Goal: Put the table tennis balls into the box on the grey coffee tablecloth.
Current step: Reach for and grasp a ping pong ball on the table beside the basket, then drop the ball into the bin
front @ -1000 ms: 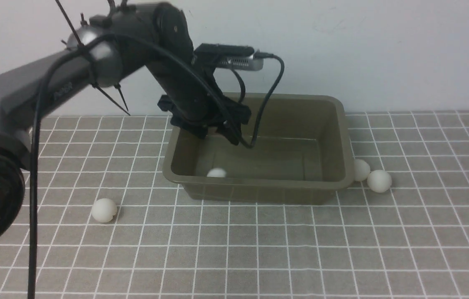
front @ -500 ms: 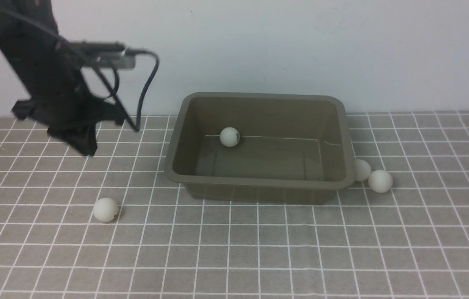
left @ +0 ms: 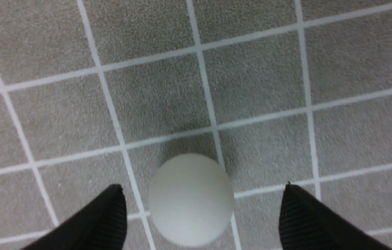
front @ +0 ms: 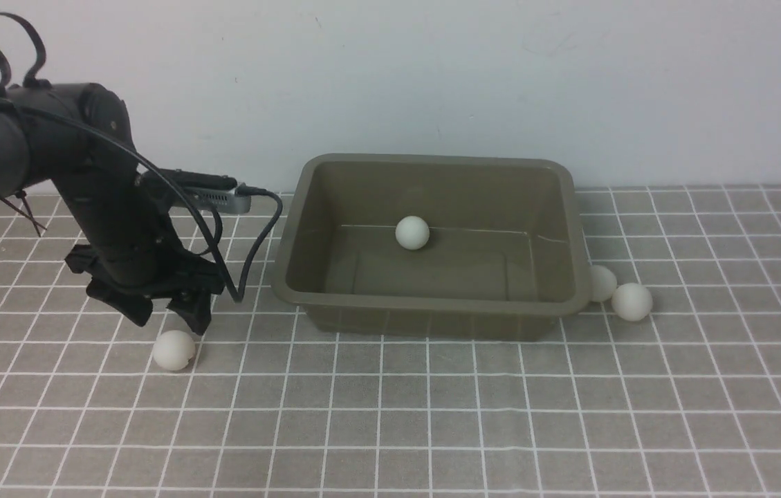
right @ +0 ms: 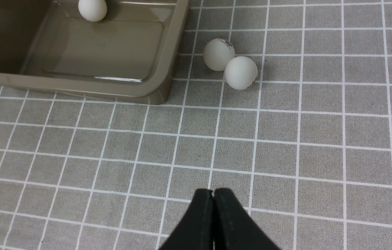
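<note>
My left gripper [front: 170, 321] has swung out of the box [front: 425, 304], leaving a first ball [front: 411, 232] by the box's far wall. It now hangs jaws wide above the lone ball [front: 173, 350] left of the box. One is in and three remain. Just right of the box, a third ball [front: 603, 283] touches a fourth ball [front: 631, 301]. My right gripper [right: 213, 194] is pinched shut, with open tablecloth [front: 432, 415] around it.

Matt white plastic balls [front: 173, 350], glossy olive plastic box [front: 432, 315], rough woven gridded tablecloth [front: 432, 415], ribbed black pincer fingers [left: 307, 222]
</note>
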